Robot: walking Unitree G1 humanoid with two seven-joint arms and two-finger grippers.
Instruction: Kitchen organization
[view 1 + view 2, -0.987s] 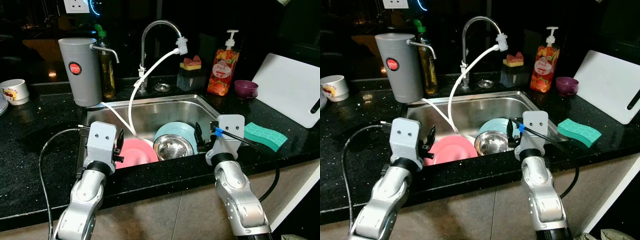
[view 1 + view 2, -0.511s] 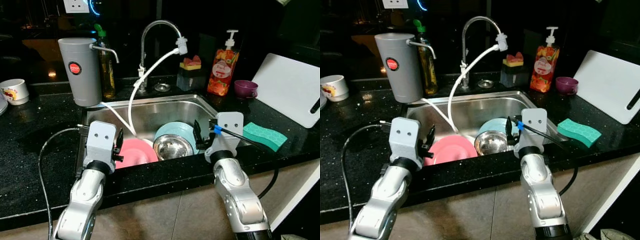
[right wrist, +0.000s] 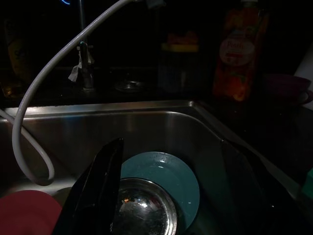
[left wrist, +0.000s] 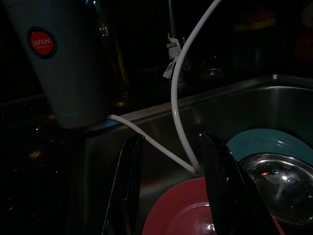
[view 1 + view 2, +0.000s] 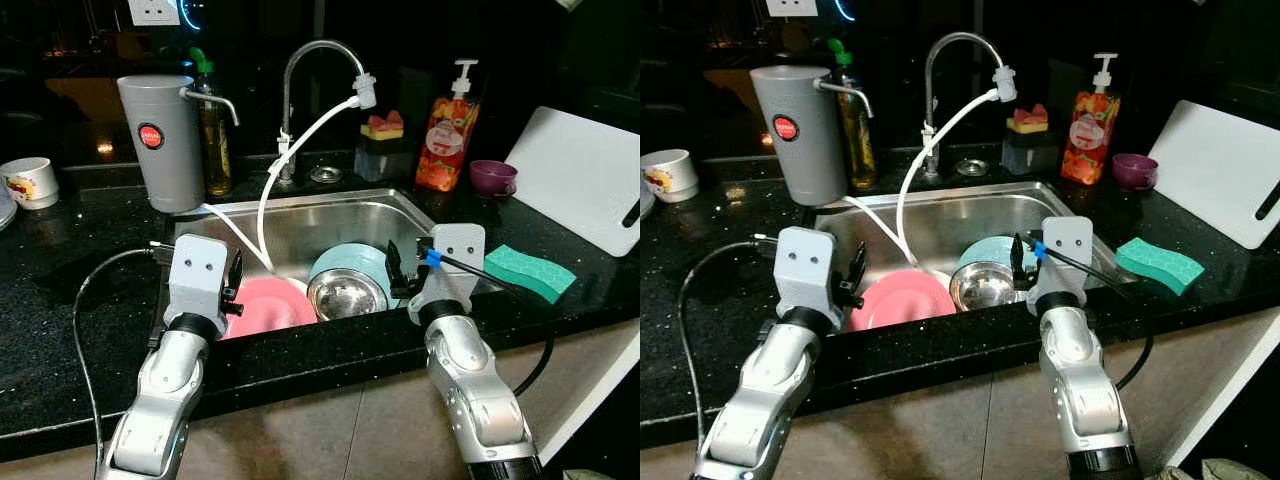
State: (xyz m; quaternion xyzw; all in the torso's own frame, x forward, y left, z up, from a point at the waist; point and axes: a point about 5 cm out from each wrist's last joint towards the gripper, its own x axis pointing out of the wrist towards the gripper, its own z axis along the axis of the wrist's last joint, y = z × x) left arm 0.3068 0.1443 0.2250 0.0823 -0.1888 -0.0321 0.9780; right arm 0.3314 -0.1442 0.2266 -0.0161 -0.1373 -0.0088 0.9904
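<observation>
Dishes lie stacked in the steel sink (image 5: 300, 215), set into the black desk (image 5: 60, 300). From left to right: a white cup (image 5: 28, 182) at the desk's far edge; a grey water filter (image 5: 160, 140) whose white hose (image 5: 265, 200) loops into the basin; the left tool (image 5: 236, 285), fingers spread and empty, poised over the pink plate (image 5: 262, 305); a steel bowl (image 5: 346, 293) resting on a teal plate (image 5: 345, 262); the right tool (image 5: 397, 272), likewise released, just beside the bowl; a green sponge (image 5: 530, 272); a white cutting board (image 5: 580, 175). Judged step: holding nearly still before the sink's contents. A grasp would call for each tool to descend and straddle a rim, clear of the hose.
</observation>
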